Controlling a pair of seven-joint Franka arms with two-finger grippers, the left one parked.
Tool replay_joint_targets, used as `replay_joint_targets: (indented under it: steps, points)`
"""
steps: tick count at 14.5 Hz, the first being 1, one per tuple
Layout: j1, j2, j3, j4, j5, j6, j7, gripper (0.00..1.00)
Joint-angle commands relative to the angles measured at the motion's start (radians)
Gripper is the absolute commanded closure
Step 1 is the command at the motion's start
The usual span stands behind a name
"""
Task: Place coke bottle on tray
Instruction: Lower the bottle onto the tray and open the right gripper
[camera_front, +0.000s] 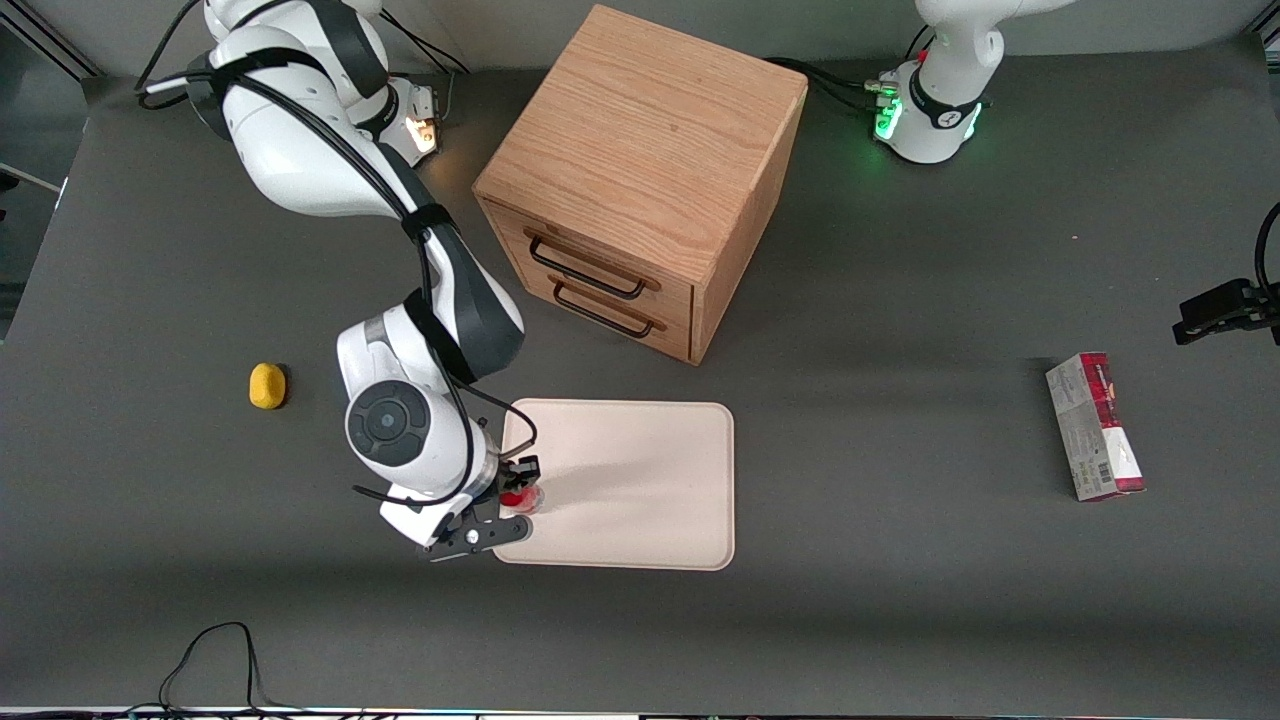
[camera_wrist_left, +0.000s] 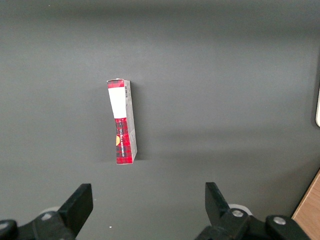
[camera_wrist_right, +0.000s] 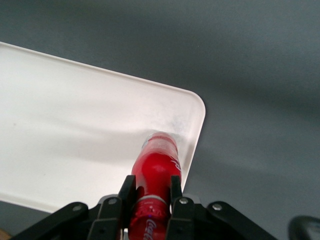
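The small red coke bottle (camera_wrist_right: 156, 170) is clamped between my right gripper's fingers (camera_wrist_right: 152, 187), its clear base pointing down at the cream-beige tray (camera_wrist_right: 65, 130) near a rounded corner. In the front view the gripper (camera_front: 518, 490) is over the tray's (camera_front: 640, 480) edge nearest the working arm, and the red bottle (camera_front: 516, 497) shows beneath it. I cannot tell whether the base touches the tray surface.
A wooden drawer cabinet (camera_front: 640, 190) stands farther from the front camera than the tray. A yellow lemon-like lump (camera_front: 267, 386) lies toward the working arm's end. A red and white box (camera_front: 1094, 426) lies toward the parked arm's end, also in the left wrist view (camera_wrist_left: 122, 121).
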Motion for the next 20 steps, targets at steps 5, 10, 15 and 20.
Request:
replay_joint_targets:
  steps: [5, 10, 15, 20]
  points:
    - [-0.003, 0.037, 0.000, 0.030, -0.018, 0.026, 0.031, 0.36]
    - [-0.003, 0.009, -0.012, 0.030, -0.018, 0.004, 0.032, 0.00]
    - [-0.007, -0.121, -0.023, 0.030, -0.017, -0.161, 0.031, 0.00]
    - [-0.009, -0.270, -0.033, 0.024, -0.014, -0.350, 0.029, 0.00]
